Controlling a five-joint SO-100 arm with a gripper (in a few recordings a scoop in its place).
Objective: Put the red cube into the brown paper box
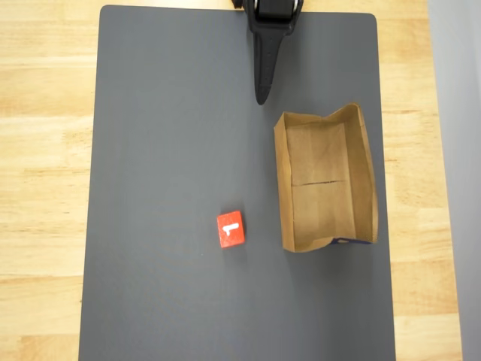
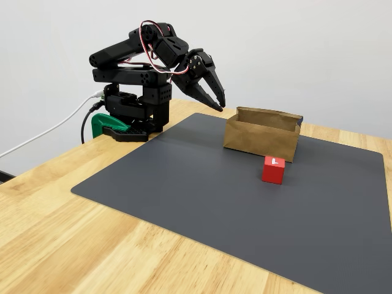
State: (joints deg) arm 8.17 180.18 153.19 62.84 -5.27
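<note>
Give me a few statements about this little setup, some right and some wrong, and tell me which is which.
1. The red cube lies inside the brown paper box. False: it sits on the grey mat, beside the box.
2. The box is empty. True.
3. The pincer holds the cube. False: it hangs in the air, holding nothing, far from the cube.
4. The cube's top face bears a white mark. True.
5. The mat lies on a wooden table. True.
</note>
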